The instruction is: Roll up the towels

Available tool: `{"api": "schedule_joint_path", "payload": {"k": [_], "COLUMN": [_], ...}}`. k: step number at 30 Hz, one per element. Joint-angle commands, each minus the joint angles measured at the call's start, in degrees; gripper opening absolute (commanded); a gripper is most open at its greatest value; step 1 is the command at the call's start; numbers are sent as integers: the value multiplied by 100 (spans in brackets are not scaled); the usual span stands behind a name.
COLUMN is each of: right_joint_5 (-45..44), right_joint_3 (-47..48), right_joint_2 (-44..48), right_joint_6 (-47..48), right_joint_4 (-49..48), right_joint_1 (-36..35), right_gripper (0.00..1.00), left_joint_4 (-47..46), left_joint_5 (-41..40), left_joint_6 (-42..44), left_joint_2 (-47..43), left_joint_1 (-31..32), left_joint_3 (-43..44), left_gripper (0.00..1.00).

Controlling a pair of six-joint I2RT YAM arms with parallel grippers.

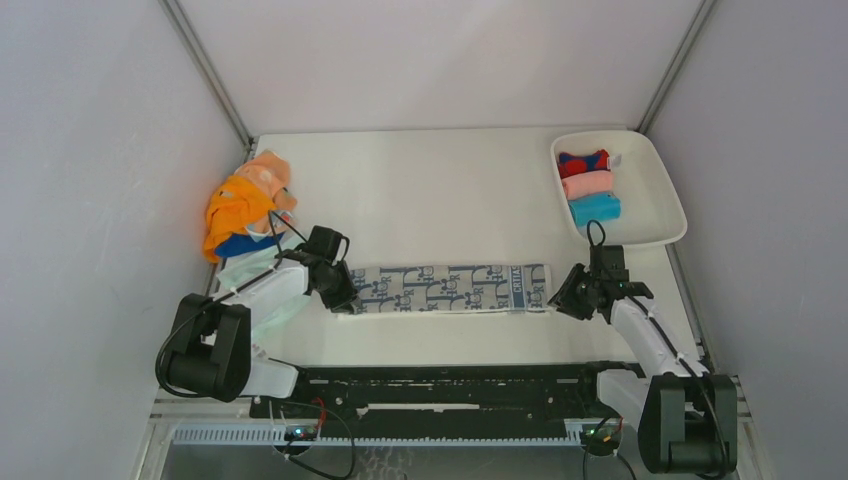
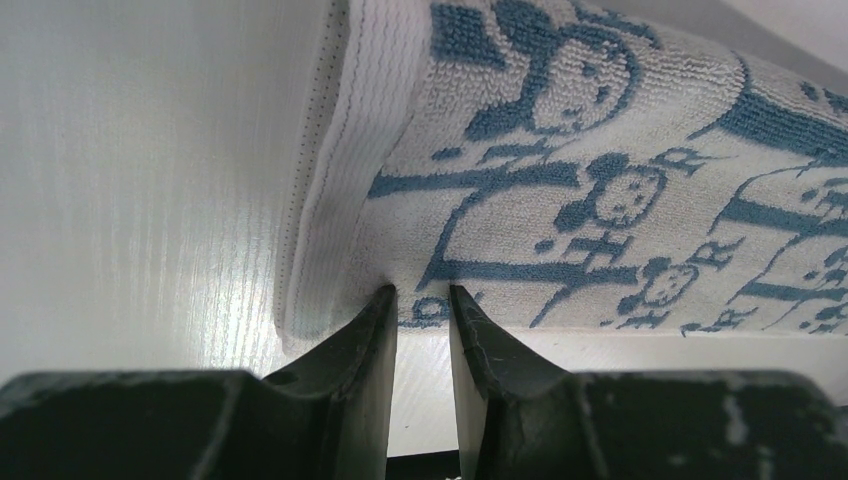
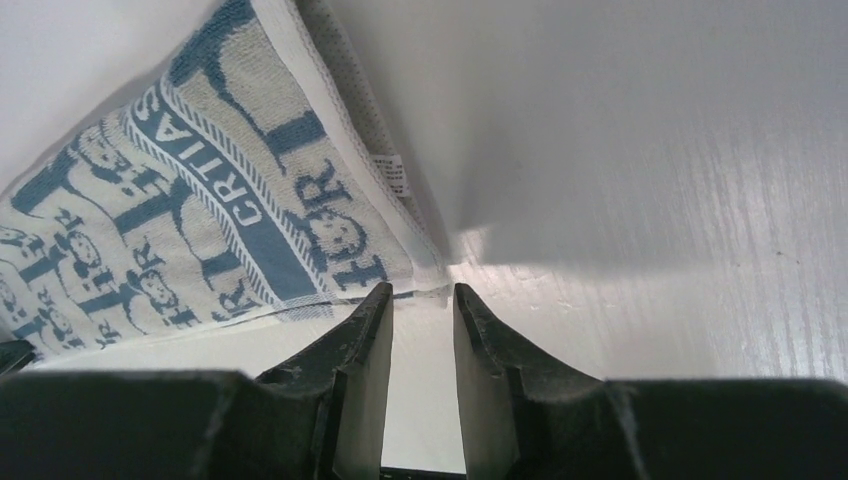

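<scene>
Printed towel [image 1: 440, 288], folded to a long strip, lay flat by the table's [image 1: 450, 190] near edge. Left gripper [image 2: 420, 290] sat at its left end, jaws narrowly spread, tips at the near hem, nothing between them. Right gripper [image 3: 422, 288] was the same at the right near corner. Towel pile [image 1: 245, 205] at left edge. Three rolled towels [image 1: 590, 185] in tray [image 1: 650, 195], far right corner.

Left arm [image 1: 275, 290], right arm [image 1: 645, 335] low (jaws parted).
</scene>
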State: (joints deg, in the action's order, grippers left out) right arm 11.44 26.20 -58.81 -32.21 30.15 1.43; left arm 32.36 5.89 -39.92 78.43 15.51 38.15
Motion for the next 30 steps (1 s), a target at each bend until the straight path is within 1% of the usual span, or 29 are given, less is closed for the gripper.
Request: {"api": "schedule_joint_path", "payload": {"k": [1,5,12,20,25,30], "right_joint_5": [-271,-581,-823,-962,-1123,-1098], "right_joint_3": [123,131,282,360,360,367], "right_joint_2": [133,54,-177,-479,-522,-597], "right_joint_6": [-202,-351,-375,-405,-397,-391], "right_joint_4": [307,412,316,194,219,163], "right_joint_1": [-155,-456,-739,-1040,-1092,-1093], "right_gripper": [28,27,21,21,21,22], "left_joint_4": [96,140,135,130,130,135], "left_joint_5": [-299,-349,-375,-387,-384,-385], "left_joint_6": [61,73,100,112,115,116], "left_joint_2": [3,-16,5,-3,-4,17], "left_joint_1": [-20,-15,-21,-13,-14,-14], "left_joint_3": [-23,-1,37,30,35,34], "left_gripper": [31,31,31,31,31,31]}}
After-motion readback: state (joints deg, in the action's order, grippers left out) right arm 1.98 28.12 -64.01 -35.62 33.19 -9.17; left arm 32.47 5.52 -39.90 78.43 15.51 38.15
